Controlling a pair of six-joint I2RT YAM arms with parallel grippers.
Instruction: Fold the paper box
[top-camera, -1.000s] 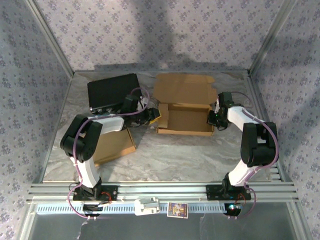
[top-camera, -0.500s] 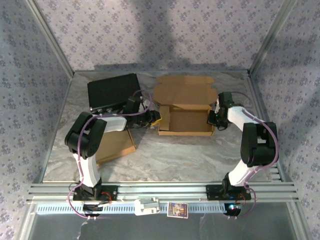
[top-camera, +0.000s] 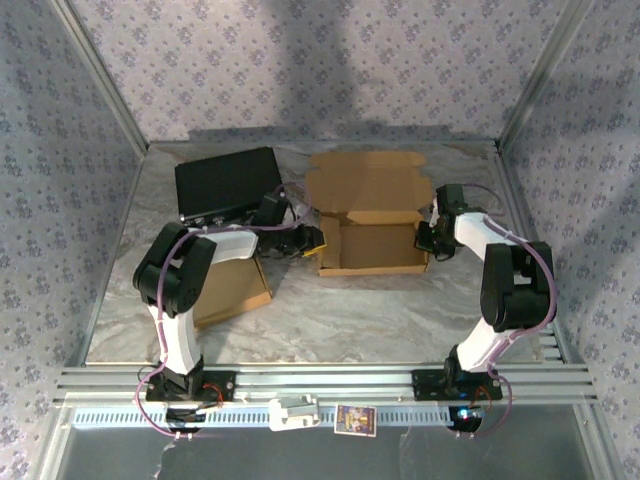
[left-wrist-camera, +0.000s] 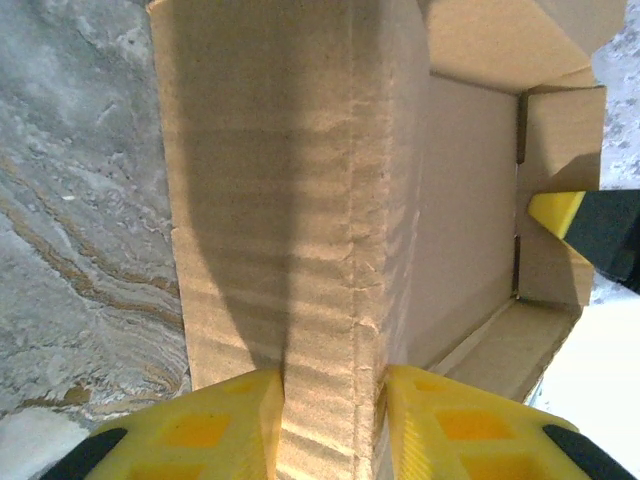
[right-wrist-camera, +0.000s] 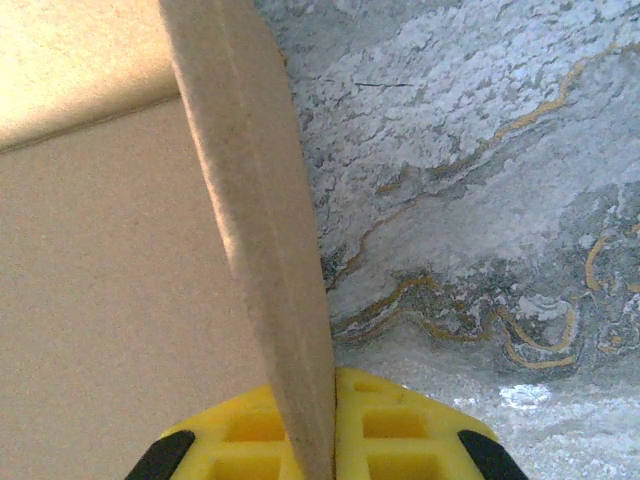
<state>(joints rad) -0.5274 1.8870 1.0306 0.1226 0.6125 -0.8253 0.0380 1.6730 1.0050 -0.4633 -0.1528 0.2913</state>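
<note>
I log the paper box (top-camera: 372, 225) as plain tan cardboard, faintly ribbed. The table (top-camera: 330, 310) is grey marble with ochre veins. The walls (top-camera: 300, 70) are pale lilac with a small purple flower print. The case (top-camera: 227, 183) is black. The left arm (top-camera: 178, 345) and right arm (top-camera: 480, 345) are white and black, their cables (top-camera: 549, 275) purple. The left gripper (left-wrist-camera: 330, 400) has yellow fingers (left-wrist-camera: 215, 425) edged in black, and the right gripper (right-wrist-camera: 320, 430) is likewise.
</note>
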